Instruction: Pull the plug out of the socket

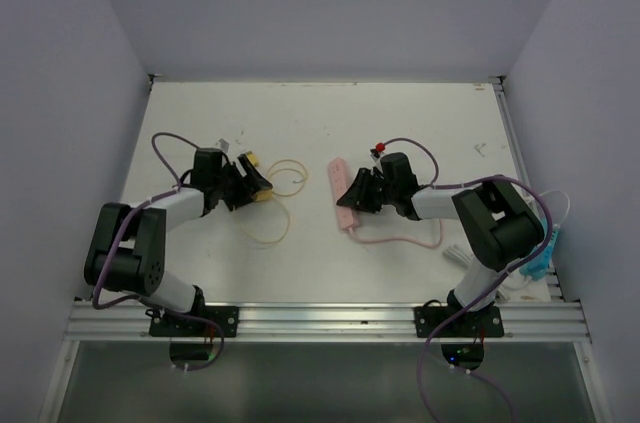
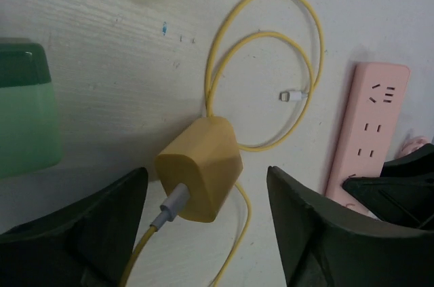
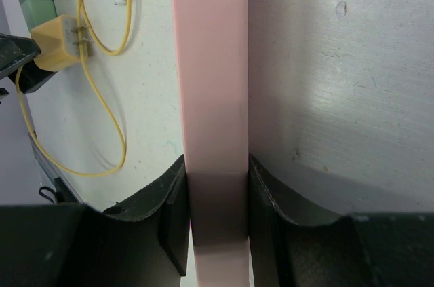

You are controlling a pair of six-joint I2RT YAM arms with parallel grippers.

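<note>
The left claw is hanging spread wide around the yellow plug. Its dark moulded fingers are flanking the rounded, matte block and gripping nothing. The 9 o'clock finger is sitting just beside the plug's corner, while the 3 o'clock one is standing apart.

The plug is lying loose on the white, grainy table, out of the socket, with its metal prongs showing bare. A thin yellow cable is looping away toward 1 o'clock and ending in a small white connector.

At the plug's 3 o'clock, the right claw is clenching the pink socket strip, a smooth plastic bar, with one finger pressing on each long side. A translucent green block is lying at the plug's 9 o'clock.
</note>
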